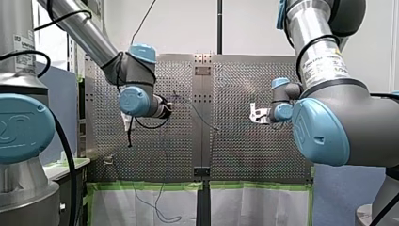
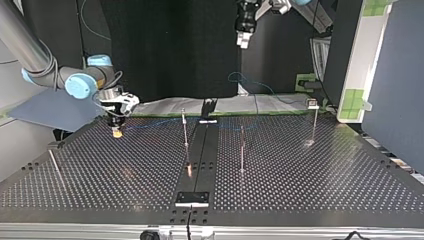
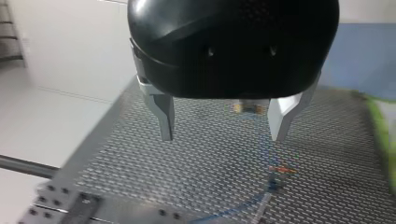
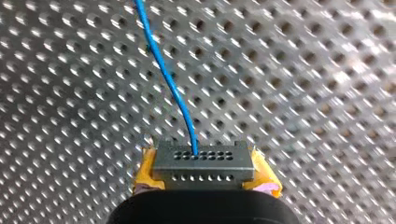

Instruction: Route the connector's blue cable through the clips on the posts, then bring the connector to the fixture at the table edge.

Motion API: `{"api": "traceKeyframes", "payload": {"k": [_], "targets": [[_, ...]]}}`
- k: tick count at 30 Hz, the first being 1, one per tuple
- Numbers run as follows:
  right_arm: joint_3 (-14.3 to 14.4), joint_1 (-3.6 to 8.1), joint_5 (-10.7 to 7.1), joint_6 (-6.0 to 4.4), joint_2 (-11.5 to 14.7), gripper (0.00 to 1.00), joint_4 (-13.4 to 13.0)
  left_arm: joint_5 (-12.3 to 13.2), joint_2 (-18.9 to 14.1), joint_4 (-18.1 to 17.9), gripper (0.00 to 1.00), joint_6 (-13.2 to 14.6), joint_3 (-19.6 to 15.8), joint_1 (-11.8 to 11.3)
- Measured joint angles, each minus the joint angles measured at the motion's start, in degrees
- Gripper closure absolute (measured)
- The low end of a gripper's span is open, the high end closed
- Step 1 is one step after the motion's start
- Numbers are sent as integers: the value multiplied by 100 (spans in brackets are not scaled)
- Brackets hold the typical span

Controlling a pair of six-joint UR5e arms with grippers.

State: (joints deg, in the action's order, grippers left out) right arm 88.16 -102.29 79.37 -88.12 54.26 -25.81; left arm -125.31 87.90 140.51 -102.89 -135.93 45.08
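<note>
Two yellow pads of my right tool clamp the grey connector; its blue cable runs ahead over the counter. My left tool hangs wide open, empty, well above the counter.

At top view's left, connector sat in right gripper, low over table. From it cable ran rightward toward posts mid-table. At near edge, centre: black plate. High behind: left gripper.
</note>
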Motion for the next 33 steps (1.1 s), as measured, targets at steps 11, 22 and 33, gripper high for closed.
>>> {"api": "traceKeyframes", "payload": {"k": [11, 22, 33], "targets": [[12, 109, 484, -106, 582, 99, 550, 10, -104, -32, 0, 29, -162, -5], [12, 248, 524, -147, 1156, 99, 853, -3, -153, -31, 0, 32, -160, -5], [113, 531, 233, -36, 1671, 99, 714, 1, -152, -10, 0, 64, -109, -7]]}}
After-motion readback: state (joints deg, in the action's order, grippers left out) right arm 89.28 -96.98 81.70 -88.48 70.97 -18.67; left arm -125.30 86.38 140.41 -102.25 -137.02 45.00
